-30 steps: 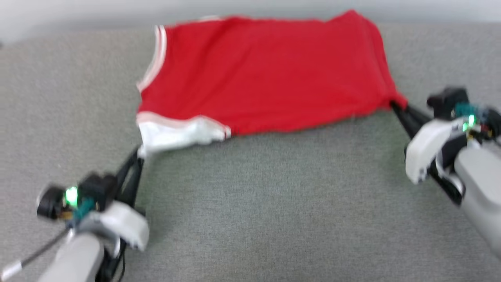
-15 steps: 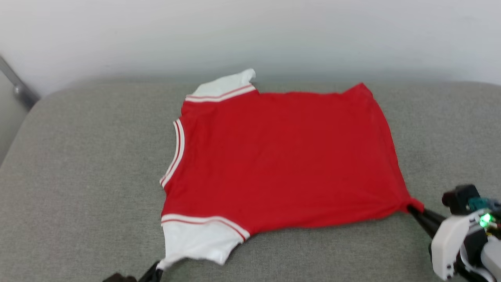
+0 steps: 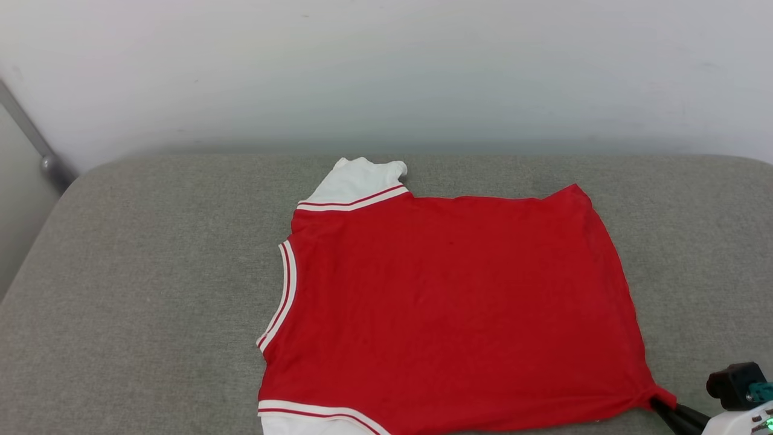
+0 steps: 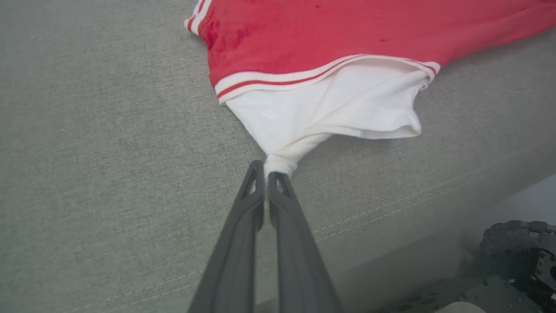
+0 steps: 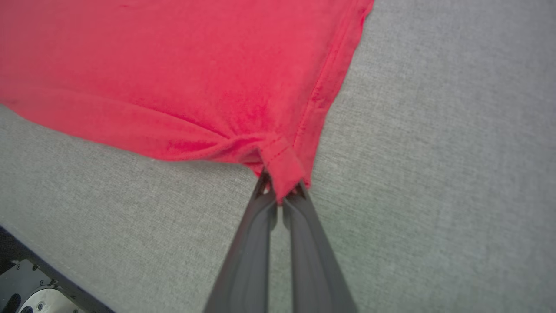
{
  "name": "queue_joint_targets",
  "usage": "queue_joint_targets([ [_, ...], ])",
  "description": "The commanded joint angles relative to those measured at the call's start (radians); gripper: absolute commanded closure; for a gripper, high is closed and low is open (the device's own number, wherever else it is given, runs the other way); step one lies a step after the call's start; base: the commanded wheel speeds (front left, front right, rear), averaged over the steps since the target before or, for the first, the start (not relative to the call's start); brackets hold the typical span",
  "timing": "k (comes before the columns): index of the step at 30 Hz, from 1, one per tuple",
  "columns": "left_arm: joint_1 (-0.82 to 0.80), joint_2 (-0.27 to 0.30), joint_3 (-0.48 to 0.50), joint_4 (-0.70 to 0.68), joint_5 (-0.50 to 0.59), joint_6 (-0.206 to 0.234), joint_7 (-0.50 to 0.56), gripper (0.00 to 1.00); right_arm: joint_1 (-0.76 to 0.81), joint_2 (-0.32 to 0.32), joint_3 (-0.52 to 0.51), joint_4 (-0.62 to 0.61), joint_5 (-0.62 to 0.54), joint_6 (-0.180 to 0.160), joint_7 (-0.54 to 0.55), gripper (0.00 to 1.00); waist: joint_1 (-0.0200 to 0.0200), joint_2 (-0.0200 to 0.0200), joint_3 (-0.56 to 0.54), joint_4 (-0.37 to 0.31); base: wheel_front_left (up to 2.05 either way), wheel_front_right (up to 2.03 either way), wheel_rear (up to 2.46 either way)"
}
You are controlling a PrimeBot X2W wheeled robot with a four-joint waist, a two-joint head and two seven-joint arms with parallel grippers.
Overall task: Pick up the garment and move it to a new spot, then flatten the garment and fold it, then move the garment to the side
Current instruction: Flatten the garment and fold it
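The garment [image 3: 447, 302] is a red T-shirt with white sleeves and striped trim, spread flat on a grey cushion, plain side up. In the left wrist view my left gripper [image 4: 266, 174] is shut on the tip of the near white sleeve [image 4: 330, 104], pulling it to a point. My right gripper [image 5: 280, 193] is shut on the garment's red hem corner [image 5: 282, 167], which bunches at the fingertips. In the head view that right gripper [image 3: 664, 411] shows at the lower right, at the garment's near right corner. The far white sleeve [image 3: 356, 181] lies near the wall.
The grey cushion [image 3: 151, 290] runs wide to the left and right of the shirt. A pale wall [image 3: 386, 72] stands behind it. The cushion's front edge [image 4: 391, 226] drops to the robot's dark base [image 4: 512, 261] close behind my left gripper.
The head camera has tilted up, so the shirt sits lower in view and the wall shows. Both grippers keep their grip on the sleeve and hem corner; the shirt lies flatter.
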Motion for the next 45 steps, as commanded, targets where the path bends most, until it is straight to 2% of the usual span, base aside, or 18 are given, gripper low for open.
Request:
queue_joint_targets([
  [1,-0.016,0.004,0.004,-0.005,0.005,0.004,0.002,1.00,0.017,0.008,-0.020,-0.007,-0.014,-0.001,0.011,1.00,0.0002,-0.0001,0.003,0.001,0.00,0.00,0.00],
  [5,-0.081,0.017,0.007,-0.009,0.028,-0.012,0.010,1.00,0.013,0.031,-0.079,-0.039,-0.048,-0.001,0.042,1.00,0.0002,-0.0001,0.016,0.004,0.00,0.00,0.00],
  [14,-0.334,0.044,0.023,0.020,0.087,-0.078,0.036,1.00,-0.046,0.070,-0.220,-0.122,-0.124,-0.001,0.109,1.00,0.0002,-0.0001,0.075,-0.010,0.00,0.00,0.00],
  [24,-0.617,0.010,0.014,0.155,0.127,-0.166,0.042,1.00,-0.161,0.130,-0.300,-0.150,-0.211,-0.001,0.191,1.00,0.0002,-0.0001,0.209,-0.043,0.00,0.00,0.00],
  [36,-0.811,-0.042,-0.038,0.437,0.146,-0.240,0.017,1.00,-0.263,0.163,-0.271,-0.073,-0.241,-0.001,0.270,1.00,0.0002,-0.0001,0.332,-0.055,0.00,0.00,0.00],
  [45,-0.866,-0.081,-0.089,0.614,0.134,-0.263,-0.048,1.00,-0.283,0.179,-0.239,-0.029,-0.229,-0.001,0.260,1.00,0.0002,-0.0001,0.316,-0.049,0.00,0.00,0.00],
])
